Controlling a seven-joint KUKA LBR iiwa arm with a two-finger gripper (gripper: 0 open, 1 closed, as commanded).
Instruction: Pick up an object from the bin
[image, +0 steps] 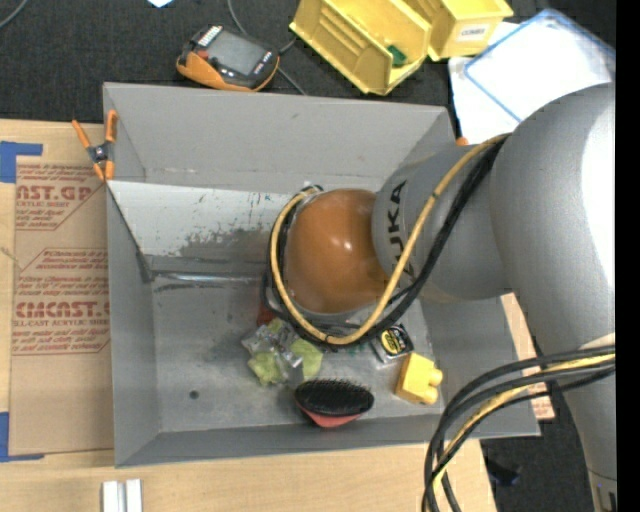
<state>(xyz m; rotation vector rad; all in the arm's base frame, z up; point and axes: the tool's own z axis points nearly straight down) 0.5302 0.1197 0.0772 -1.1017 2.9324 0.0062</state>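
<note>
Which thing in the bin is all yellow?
The blocky piece at the right; the brush beside it is black and red, the crumpled thing green.

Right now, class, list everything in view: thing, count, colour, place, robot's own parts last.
bin: one, grey, centre
brush: one, black oval with red rim, bin floor front
block: one, yellow, right of the brush
small case: one, black and yellow, behind the block
crumpled heap: one, pale green and clear, left of the brush
handheld device: one, orange and black, beyond the bin
trays: two, yellow, beyond the bin
arm: one, silver-grey, reaching in from the right
wrist cover: one, orange, over the bin's middle
</note>
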